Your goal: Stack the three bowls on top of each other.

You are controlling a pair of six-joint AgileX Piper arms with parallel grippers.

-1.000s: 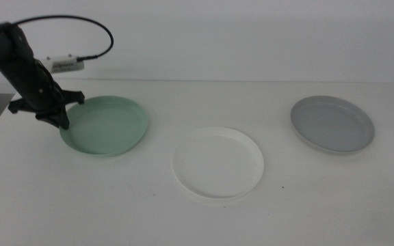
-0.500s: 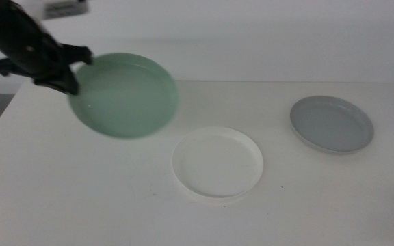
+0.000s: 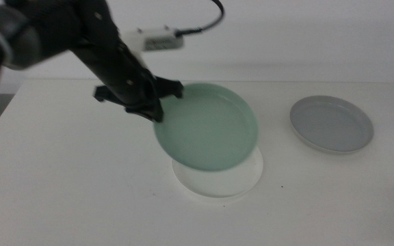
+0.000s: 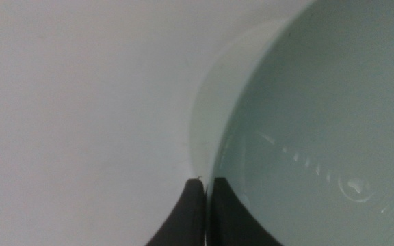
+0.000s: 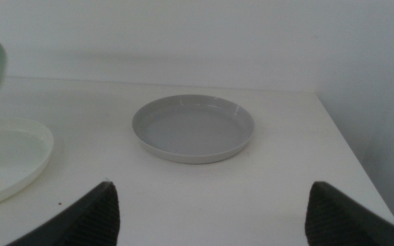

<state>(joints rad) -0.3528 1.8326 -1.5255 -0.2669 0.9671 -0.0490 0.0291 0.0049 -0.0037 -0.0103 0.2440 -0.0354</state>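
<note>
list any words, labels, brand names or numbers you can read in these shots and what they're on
None can be read.
The white camera module on the left arm's wrist has dark marks, too blurred to read.
The mint green bowl held by the left gripper, the white bowl, the grey bowl and the table show no text; neither does the right gripper.

Black arm (image 3: 108,51), looping black cable (image 3: 207,20)
</note>
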